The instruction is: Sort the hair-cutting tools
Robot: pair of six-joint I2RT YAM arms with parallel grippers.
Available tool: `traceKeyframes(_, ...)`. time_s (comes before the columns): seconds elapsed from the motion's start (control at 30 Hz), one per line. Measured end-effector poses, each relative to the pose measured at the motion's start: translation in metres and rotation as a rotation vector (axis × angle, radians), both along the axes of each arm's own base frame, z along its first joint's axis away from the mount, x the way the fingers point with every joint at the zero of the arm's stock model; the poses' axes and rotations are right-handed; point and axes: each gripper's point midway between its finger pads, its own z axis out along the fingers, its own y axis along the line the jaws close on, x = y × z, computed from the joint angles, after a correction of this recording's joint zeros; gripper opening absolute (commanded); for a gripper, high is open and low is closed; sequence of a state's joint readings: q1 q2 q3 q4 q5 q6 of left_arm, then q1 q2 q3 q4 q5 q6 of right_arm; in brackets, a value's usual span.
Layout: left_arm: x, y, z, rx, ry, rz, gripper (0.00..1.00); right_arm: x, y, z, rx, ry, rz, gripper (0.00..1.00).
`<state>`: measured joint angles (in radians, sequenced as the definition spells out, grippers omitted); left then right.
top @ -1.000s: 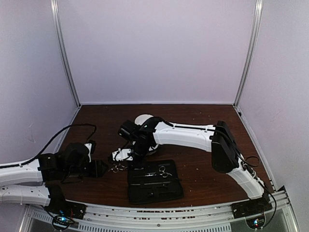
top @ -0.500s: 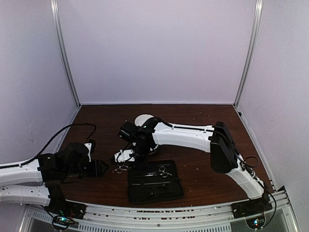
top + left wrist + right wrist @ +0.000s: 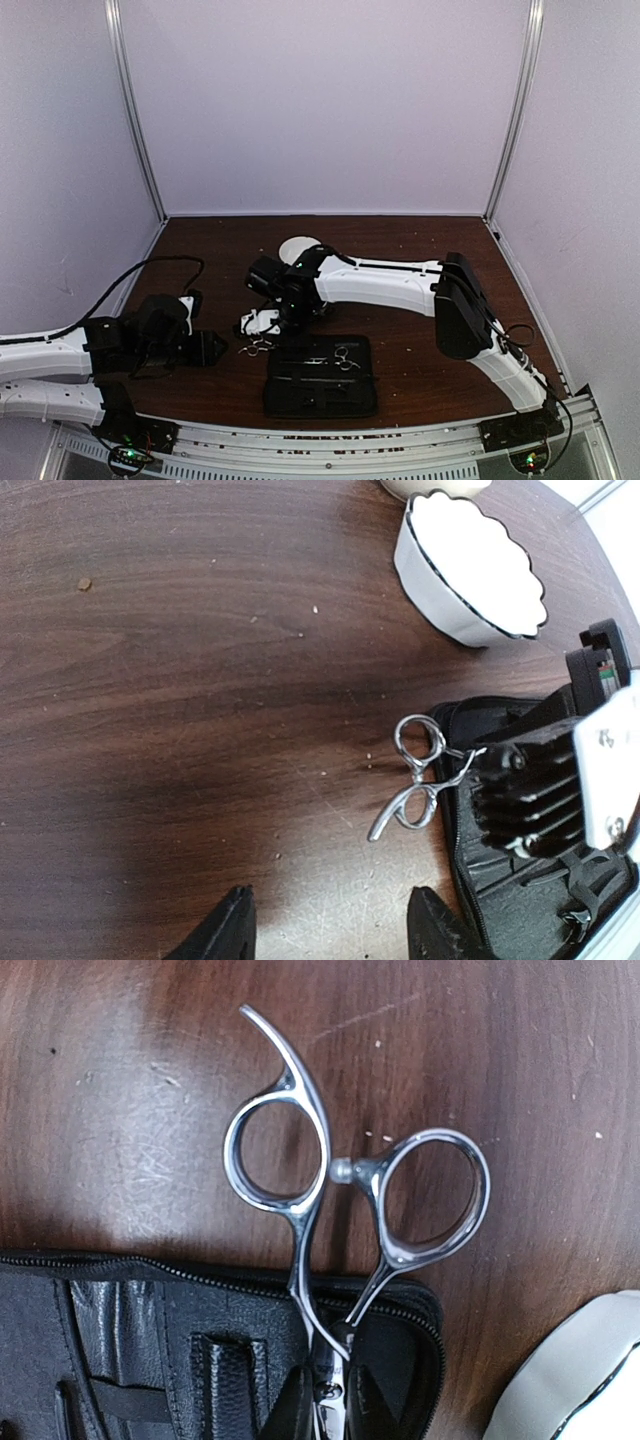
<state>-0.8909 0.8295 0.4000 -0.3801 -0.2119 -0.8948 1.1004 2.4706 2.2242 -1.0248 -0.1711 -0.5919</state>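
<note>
My right gripper (image 3: 325,1405) is shut on a pair of silver scissors (image 3: 330,1190) near the pivot. Their ring handles stick out over the brown table, past the corner of the open black case (image 3: 150,1340). In the top view the scissors (image 3: 256,348) sit at the case's (image 3: 320,390) left edge, under the right gripper (image 3: 280,325). A second pair of scissors (image 3: 342,357) lies inside the case. The black stick-like tools are too small to make out. My left gripper (image 3: 330,930) is open and empty just left of the held scissors (image 3: 420,785).
A white scalloped bowl (image 3: 470,570) stands on the table beyond the scissors, partly under the right arm in the top view (image 3: 256,322). A second white bowl (image 3: 295,248) stands farther back. Grey walls close in the table on three sides.
The right gripper has shifted slightly to the right with the scissors in it. The left gripper has edged a little to the right.
</note>
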Motion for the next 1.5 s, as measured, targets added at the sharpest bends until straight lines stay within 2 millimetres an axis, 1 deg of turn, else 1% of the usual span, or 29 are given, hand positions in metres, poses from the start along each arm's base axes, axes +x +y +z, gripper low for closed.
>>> traceKeyframes(0.23,0.001,-0.003,-0.001,-0.002,0.000,-0.010,0.55,0.000,-0.001,0.000,0.002,0.023,-0.072,0.00)
traceKeyframes(0.53,0.003,-0.006,0.000,-0.012,-0.006,-0.012,0.55,-0.007,-0.011,-0.004,-0.039,0.056,-0.125,0.00)
traceKeyframes(0.63,0.003,-0.006,0.000,-0.011,-0.004,-0.013,0.55,-0.015,-0.016,-0.005,-0.062,0.068,-0.121,0.00)
traceKeyframes(0.83,0.003,-0.006,0.000,-0.011,-0.006,-0.012,0.55,-0.044,-0.022,-0.002,-0.100,0.107,-0.101,0.00)
traceKeyframes(0.93,0.003,-0.006,0.000,-0.014,-0.008,-0.012,0.55,-0.049,-0.024,0.000,-0.104,0.111,-0.132,0.00)
traceKeyframes(1.0,0.003,-0.006,0.001,-0.015,-0.009,-0.012,0.55,-0.049,-0.026,-0.001,-0.104,0.112,-0.161,0.00)
traceKeyframes(1.17,0.002,-0.005,-0.002,-0.012,-0.006,-0.012,0.55,-0.043,-0.042,-0.011,-0.136,0.105,-0.283,0.00)
traceKeyframes(1.23,0.001,-0.005,-0.003,-0.010,-0.005,-0.012,0.55,-0.039,-0.044,-0.010,-0.129,0.099,-0.322,0.00)
traceKeyframes(1.27,0.001,-0.004,-0.003,-0.011,-0.005,-0.012,0.55,-0.037,-0.047,-0.010,-0.134,0.090,-0.341,0.02)
traceKeyframes(1.33,0.001,-0.004,-0.002,-0.014,-0.008,-0.012,0.55,-0.035,-0.049,-0.011,-0.136,0.086,-0.361,0.21)
traceKeyframes(1.37,0.001,-0.004,-0.001,-0.016,-0.010,-0.012,0.55,-0.035,-0.049,-0.010,-0.135,0.087,-0.368,0.28)
traceKeyframes(1.43,0.001,-0.004,-0.001,-0.018,-0.012,-0.012,0.55,-0.034,-0.049,-0.011,-0.136,0.089,-0.378,0.34)
traceKeyframes(1.5,0.001,-0.004,-0.002,-0.016,-0.011,-0.013,0.56,-0.034,-0.051,-0.009,-0.136,0.094,-0.377,0.36)
